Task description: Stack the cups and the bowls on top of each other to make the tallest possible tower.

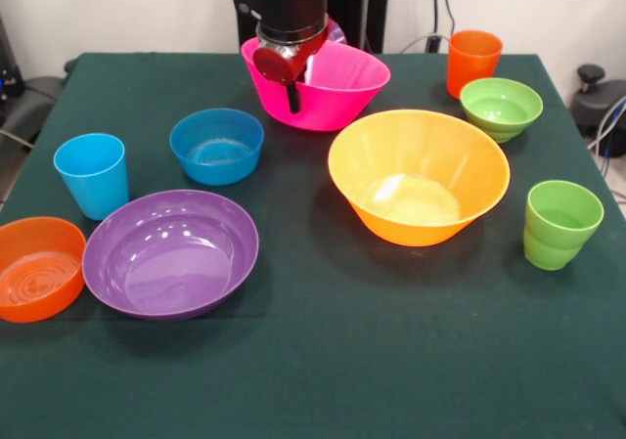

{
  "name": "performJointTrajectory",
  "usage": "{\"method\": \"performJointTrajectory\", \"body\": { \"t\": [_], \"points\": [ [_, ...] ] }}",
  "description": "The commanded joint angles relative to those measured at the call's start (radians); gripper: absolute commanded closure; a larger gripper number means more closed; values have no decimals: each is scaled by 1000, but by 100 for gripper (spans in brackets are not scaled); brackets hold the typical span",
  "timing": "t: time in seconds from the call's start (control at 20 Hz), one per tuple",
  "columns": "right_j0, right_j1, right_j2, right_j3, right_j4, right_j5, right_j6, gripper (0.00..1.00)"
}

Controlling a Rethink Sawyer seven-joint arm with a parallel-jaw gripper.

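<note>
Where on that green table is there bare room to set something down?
The widest bare cloth lies along the near edge, in front of the purple bowl and yellow-orange bowl. A smaller gap sits between those two bowls. It is crowded around the pink bowl, where the gripper hangs.

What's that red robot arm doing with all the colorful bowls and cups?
The gripper hangs over the near rim of the pink bowl at the table's far side. Nothing is stacked yet: the yellow-orange bowl, purple bowl, blue bowl and green bowl sit apart on the table.
</note>
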Motion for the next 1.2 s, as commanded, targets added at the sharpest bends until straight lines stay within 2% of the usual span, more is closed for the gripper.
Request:
{"method": "performJointTrajectory", "body": {
  "t": [0.05,0.25,0.35,0.7,1.2],
  "points": [
    [-31,40,108,36,33,-139,166,100],
    [-11,62,94,-6,31,-130,170,100],
    [4,97,78,-30,17,-134,170,100],
    [74,171,12,-96,-12,-200,217,100],
    [87,191,0,-122,-14,-223,214,100]
  ]
}}
